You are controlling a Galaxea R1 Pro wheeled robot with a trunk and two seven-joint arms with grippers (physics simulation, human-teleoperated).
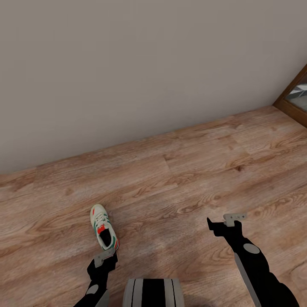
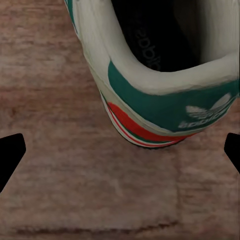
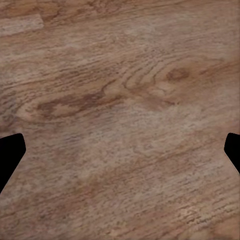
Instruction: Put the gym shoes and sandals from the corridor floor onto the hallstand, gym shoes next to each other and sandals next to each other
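On the light-brown wood-plank corridor floor (image 1: 204, 170), one cream lace-up gym shoe with green stripes (image 1: 103, 232) lies heel-first just ahead of the nearer left gripper (image 1: 105, 258), jaws wide, empty; right gripper (image 1: 226, 221) likewise.

I count one gym shoe (image 1: 103, 233) on the corridor floor (image 1: 183, 170). Two arms reach into my head view, each ending in one pincer: the left pincer (image 1: 105, 258) and the right pincer (image 1: 222, 222). One wall (image 1: 140, 64), one framed panel (image 1: 295, 97).
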